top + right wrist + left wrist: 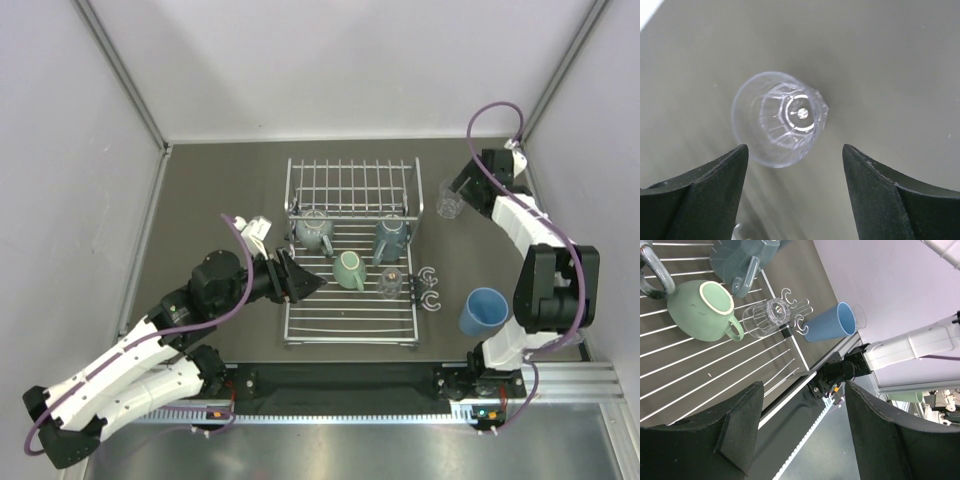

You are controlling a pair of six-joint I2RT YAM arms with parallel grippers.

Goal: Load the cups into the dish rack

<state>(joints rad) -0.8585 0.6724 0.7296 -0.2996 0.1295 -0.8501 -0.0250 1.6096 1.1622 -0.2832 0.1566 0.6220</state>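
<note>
The wire dish rack (350,325) lies mid-table with its hinged panel (350,185) standing at the back. On it are two grey-blue mugs (313,230) (392,238), a mint-green mug (350,270) and a clear tumbler (391,283). A second clear tumbler (448,205) stands on the table right of the rack. In the right wrist view this tumbler (777,120) is just ahead of my open right gripper (795,152), nearer the left finger. A light-blue tumbler (483,311) stands upright at the front right. My left gripper (312,283) is open and empty at the rack's left edge.
Two white C-shaped clips (430,287) lie between the rack and the light-blue tumbler. Grey walls close in the table at the back and both sides. In the left wrist view the mint mug (700,310), clear tumbler (767,317) and light-blue tumbler (830,324) show ahead of the fingers.
</note>
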